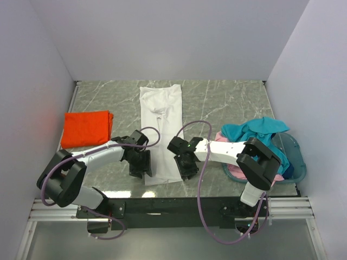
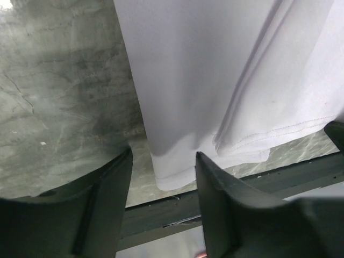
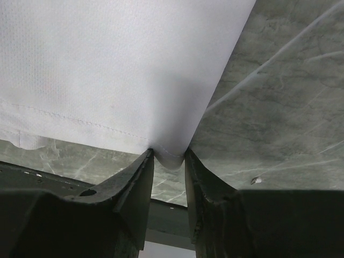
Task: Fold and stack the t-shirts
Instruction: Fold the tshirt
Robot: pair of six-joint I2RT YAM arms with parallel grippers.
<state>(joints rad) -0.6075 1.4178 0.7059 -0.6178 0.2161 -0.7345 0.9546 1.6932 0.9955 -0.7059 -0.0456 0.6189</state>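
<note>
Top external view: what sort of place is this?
Probably a lab test cell: a marble-patterned table boxed by plain white walls, left arm and right arm bolted at its edge, at a white t-shirt.

The pink t-shirt (image 1: 233, 173) lies mostly hidden under the teal t-shirt (image 1: 260, 130) and right arm (image 1: 227, 150)

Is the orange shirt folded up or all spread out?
Folded. The orange t-shirt lies as a compact rectangle, no sleeves sticking out, at the left of the table.
</note>
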